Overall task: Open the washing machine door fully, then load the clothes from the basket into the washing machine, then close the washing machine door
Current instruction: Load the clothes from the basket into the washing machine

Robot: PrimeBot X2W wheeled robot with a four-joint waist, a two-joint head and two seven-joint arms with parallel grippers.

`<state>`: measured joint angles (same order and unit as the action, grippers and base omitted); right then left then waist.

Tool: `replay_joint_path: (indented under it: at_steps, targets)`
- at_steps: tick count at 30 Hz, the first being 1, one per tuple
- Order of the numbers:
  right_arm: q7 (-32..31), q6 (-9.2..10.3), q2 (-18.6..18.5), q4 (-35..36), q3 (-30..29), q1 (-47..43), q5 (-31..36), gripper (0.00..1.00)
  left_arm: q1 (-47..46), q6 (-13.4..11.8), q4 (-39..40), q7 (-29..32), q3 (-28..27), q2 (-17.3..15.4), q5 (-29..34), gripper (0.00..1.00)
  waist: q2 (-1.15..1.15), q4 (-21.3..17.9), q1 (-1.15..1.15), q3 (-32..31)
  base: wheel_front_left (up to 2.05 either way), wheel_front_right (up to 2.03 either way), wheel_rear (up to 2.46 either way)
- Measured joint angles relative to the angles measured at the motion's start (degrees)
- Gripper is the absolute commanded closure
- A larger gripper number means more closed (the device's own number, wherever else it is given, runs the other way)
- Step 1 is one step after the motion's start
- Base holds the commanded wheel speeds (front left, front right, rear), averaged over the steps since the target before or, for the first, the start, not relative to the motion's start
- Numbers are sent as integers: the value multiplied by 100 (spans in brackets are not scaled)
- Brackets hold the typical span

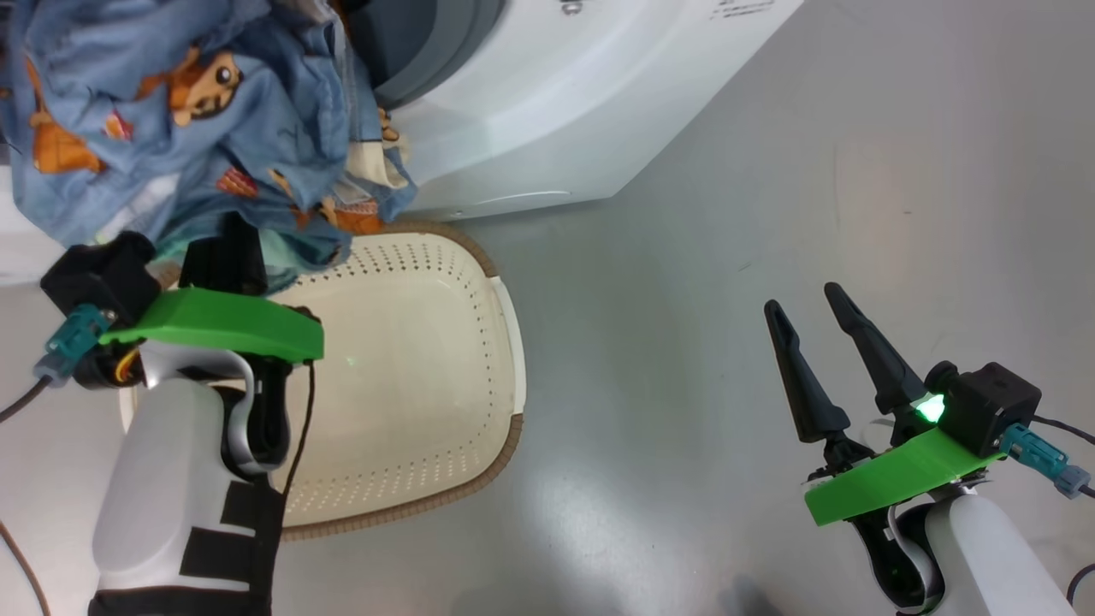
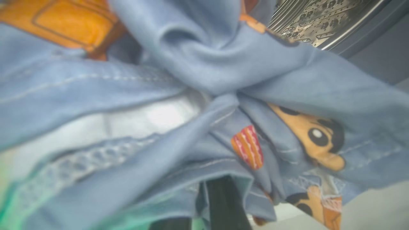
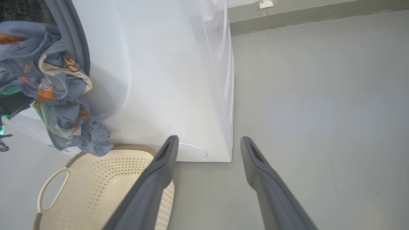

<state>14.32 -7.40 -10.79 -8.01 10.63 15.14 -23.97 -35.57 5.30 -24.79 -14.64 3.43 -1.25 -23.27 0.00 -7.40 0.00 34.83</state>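
One bundle of clothes (image 1: 171, 128), light blue with orange-brown cartoon animals and a cream piece tucked in, bunched around the tips of the left gripper (image 2: 223, 204). Its dark fingers are pressed together, pinching the cloth. One steel perforated drum (image 2: 319, 22), just beyond those fingers and up to their right. The bundle's folds hang past the grey gasket (image 3: 73, 41) and down the white front of the washing machine (image 1: 556, 111), not yet inside. One cream perforated basket (image 1: 505, 445), below and behind the left fingers, with no cloth on the part of its floor that shows. One right gripper (image 1: 804, 301), fingers spread wide and holding nothing, well apart from the load, with the machine's lower corner ahead of its tips and the basket to their left. Status, by my reading: the drum mouth is uncovered, so opening the washing machine door looks done. Loading is under way, with the push into the drum left. Closing the door remains.
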Motion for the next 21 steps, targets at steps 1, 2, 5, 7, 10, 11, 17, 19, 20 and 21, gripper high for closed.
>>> replay_joint_path:
  at_steps: [1, 2, 5, 7, 10, 11, 17, 19, 20, 21]
  targets:
    - [0, 0, 3, -3, 1, -6, -11, 0, -7, 0, 8, 0, -21, 0, 52, 100, 0, -13, 0, -17, 0, 0, 0]
    - [0, 0, 12, -7, 2, -12, -27, 0, -23, 0, 8, 0, -40, 0, 87, 100, 0, -27, 0, -34, 0, 0, 0]
    - [0, 0, 49, -25, 15, -16, -33, 0, -142, 2, 7, 0, -98, -19, 146, 100, 0, -71, 0, -81, 0, 0, 0]
    - [0, 0, 88, -35, 23, -18, -34, 0, -255, 3, 0, 0, -146, -57, 188, 100, 0, -101, 0, -111, 0, 0, 0]
    - [0, 0, 141, -48, 74, -27, -37, 0, -447, 3, -83, 0, -224, -153, 198, 100, 0, -153, 0, -156, 0, 0, 0]
    - [0, 0, 153, -52, 99, -41, -37, 0, -506, 2, -126, -1, -247, -175, 198, 100, 0, -173, 0, -170, 0, 0, 0]
    - [0, 0, 187, -96, 164, -134, -90, 0, -860, -1, -466, -1, -309, -321, 264, 100, 0, -299, 0, -231, 0, 0, 0]
    - [0, 0, 190, -97, 168, -136, -90, 0, -1033, -3, -643, -1, -369, -404, 287, 100, 0, -360, 0, -247, 0, 0, 0]
    - [0, 0, 192, -98, 174, -141, -90, 0, -1114, -8, -719, -1, -383, -455, 314, 100, 0, -391, 0, -255, 0, 0, 0]
    - [0, 0, 196, -100, 176, -157, -91, 0, -1198, -8, -802, -1, -400, -499, 331, 100, 0, -423, 0, -262, 0, 0, 0]
